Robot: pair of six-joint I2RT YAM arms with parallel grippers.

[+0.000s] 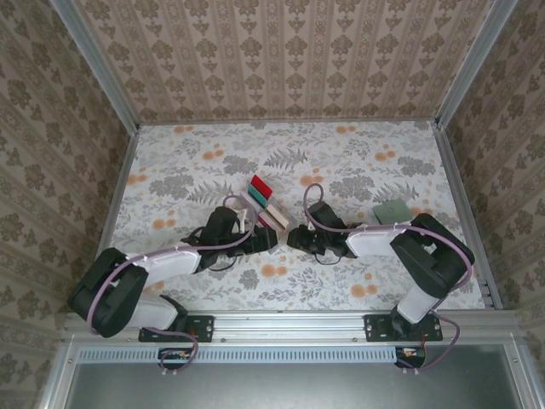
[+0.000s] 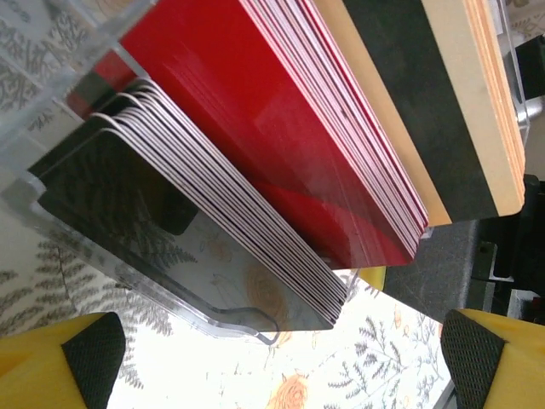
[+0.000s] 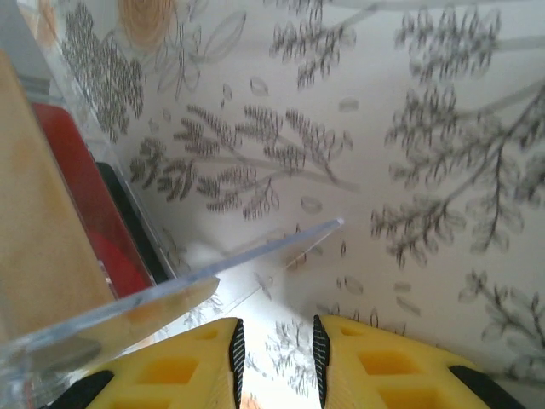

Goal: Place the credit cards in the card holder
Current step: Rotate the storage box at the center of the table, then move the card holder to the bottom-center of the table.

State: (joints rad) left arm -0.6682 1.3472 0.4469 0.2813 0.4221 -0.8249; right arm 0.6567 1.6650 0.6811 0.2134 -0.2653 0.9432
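- Floral-patterned tabletop (image 1: 358,153) inside a wallpapered enclosure; both arms reach in toward its middle.
- Clear plastic slotted rack (image 1: 271,223) sits mid-tabletop and holds the thin plastic credit cards (image 1: 260,186) on edge, sorted by colour.
- From above: a red stack at the far end, a teal stack (image 1: 255,195) just in front of it, then pale beige stacks toward the near end.
- Left wrist view, same rack (image 2: 51,183): a stack of black cards (image 2: 170,221) in the nearest slot, a thick red stack (image 2: 281,145) in the slot behind, then black (image 2: 409,102) and beige-orange cards (image 2: 477,94) beyond.
- Flat grey-green credit cards lie on the right of the tabletop, well apart from the rack.
- Left gripper (image 1: 264,244) (image 2: 285,354) is at the near end of the rack, its jaws spread wide, one yellow finger (image 2: 85,362) on each side of the view, grasping nothing.
- Right gripper (image 1: 294,237) (image 3: 274,328) is at the near right corner of the rack. Its yellow fingers (image 3: 204,366) are drawn close with a narrow gap; tabletop shows through it and nothing is between them.
- A clear rack wall (image 3: 255,260) crosses just in front of the right fingers. I cannot tell whether they touch it.
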